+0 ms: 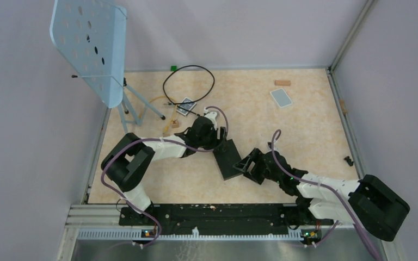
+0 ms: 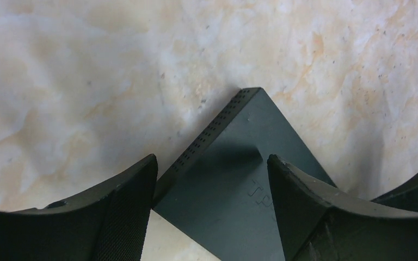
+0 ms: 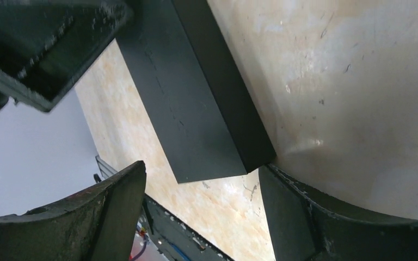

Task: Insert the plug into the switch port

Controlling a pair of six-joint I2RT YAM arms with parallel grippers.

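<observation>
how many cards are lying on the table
2: a pale grey-blue card at the far right, and a dark patterned playing card beside the black cable loop at the far middle. Others may be hidden from view.

Blue perforated stand (image 1: 90, 46) far left; grey-blue card (image 1: 281, 98) far right

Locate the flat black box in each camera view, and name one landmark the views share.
Top external: the black box at centre, slightly below the middle.
Left wrist: its corner at lower centre, pointing up.
Right wrist: a diagonal slab from top centre downward.
Shared landmark: the marbled beige tabletop.
</observation>
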